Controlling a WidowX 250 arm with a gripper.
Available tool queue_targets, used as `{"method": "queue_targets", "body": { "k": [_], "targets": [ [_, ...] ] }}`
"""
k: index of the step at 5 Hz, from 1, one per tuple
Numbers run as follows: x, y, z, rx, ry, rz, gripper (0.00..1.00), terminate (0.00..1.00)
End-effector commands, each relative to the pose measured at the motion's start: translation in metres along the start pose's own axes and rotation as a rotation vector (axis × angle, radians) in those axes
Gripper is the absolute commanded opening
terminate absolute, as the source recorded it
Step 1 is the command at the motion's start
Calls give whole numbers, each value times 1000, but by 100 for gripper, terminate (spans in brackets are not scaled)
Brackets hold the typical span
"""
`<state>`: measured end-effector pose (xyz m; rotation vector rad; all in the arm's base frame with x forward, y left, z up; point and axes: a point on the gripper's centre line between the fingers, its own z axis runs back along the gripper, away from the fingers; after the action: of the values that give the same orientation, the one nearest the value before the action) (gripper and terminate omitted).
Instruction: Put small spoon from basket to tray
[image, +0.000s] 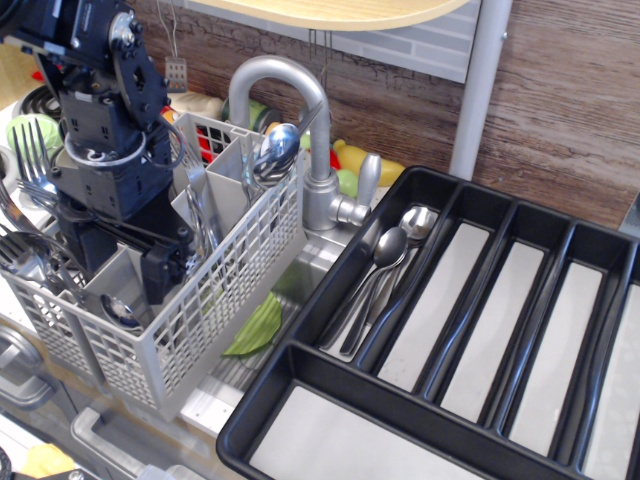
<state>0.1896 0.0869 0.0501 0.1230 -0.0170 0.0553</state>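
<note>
End effector (150, 285) inside basket (235, 290)

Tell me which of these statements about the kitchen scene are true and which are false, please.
1. Two shiny steel spoons lie in the large black plastic tray. True.
2. The tray's other long compartments hold forks. False: they show bare grey floors.
3. The black robot tool reaches down into the light grey mesh basket. True.
4. The basket holds no cutlery. False: a steel spoon stands in a rear compartment.
5. The curved grey metal tap stands behind the basket. True.
</note>
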Motion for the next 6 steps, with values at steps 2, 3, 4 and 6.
{"method": "queue_targets", "body": {
  "k": [2, 3, 4, 6],
  "targets": [
    [-3, 1, -6, -10, 1, 5, 100, 0],
    [-4, 2, -12, -25, 6, 5, 100, 0],
    [-6, 3, -20, -33, -3, 7, 100, 0],
    [-7, 4, -38, -68, -2, 16, 100, 0]
  ]
}}
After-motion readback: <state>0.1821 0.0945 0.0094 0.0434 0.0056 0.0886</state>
